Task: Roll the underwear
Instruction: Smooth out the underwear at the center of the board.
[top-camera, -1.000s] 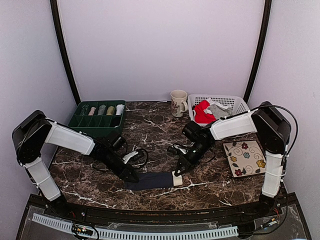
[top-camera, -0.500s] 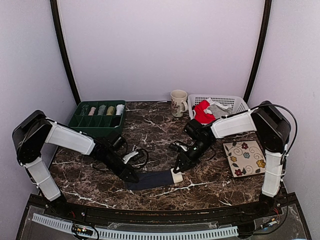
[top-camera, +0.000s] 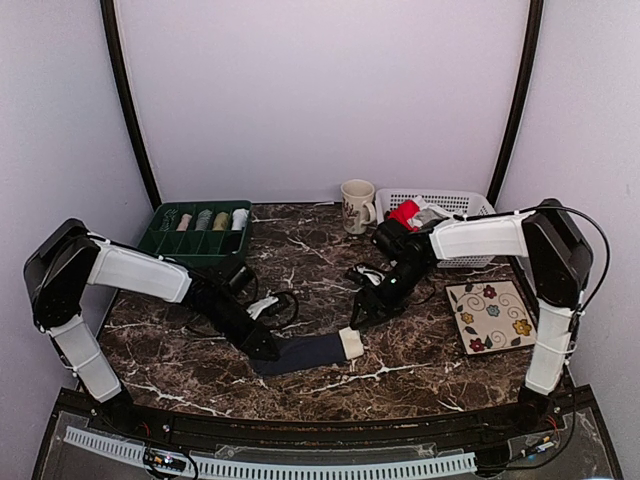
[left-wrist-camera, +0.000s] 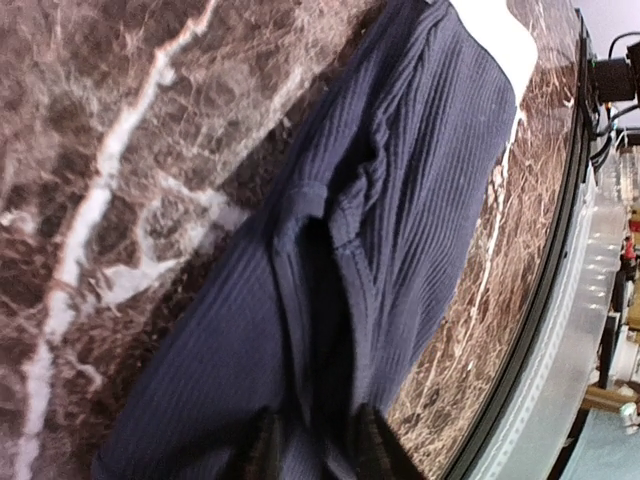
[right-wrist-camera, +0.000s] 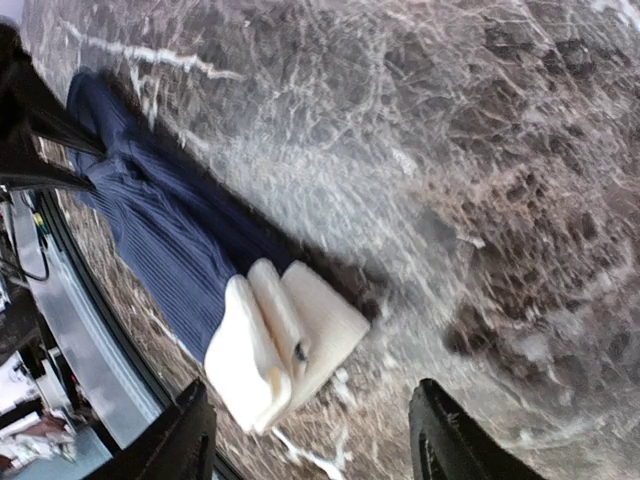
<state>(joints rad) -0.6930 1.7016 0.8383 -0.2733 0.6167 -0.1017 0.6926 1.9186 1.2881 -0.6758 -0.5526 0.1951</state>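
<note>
The dark navy underwear (top-camera: 305, 353) lies as a long folded strip on the marble near the front edge, its white waistband (top-camera: 351, 342) at the right end. My left gripper (top-camera: 268, 350) sits low at the strip's left end; in the left wrist view its jaws (left-wrist-camera: 318, 450) stand slightly apart, open, with a raised fold of the navy cloth (left-wrist-camera: 420, 180) between them. My right gripper (top-camera: 365, 310) hovers just behind the waistband (right-wrist-camera: 290, 340), open (right-wrist-camera: 320, 445) and holding nothing. Red underwear (top-camera: 403, 212) and grey underwear (top-camera: 432, 216) lie in the basket.
A white basket (top-camera: 470, 205) stands at the back right, with a mug (top-camera: 356, 205) to its left. At the back left a green divided tray (top-camera: 195, 240) holds several rolled items. A flowered tile (top-camera: 488, 315) lies at the right. Cables trail between the arms.
My right gripper has let go of the white waistband, opened wide and drawn back and up. The left jaws have parted a little on the strip's left end.
</note>
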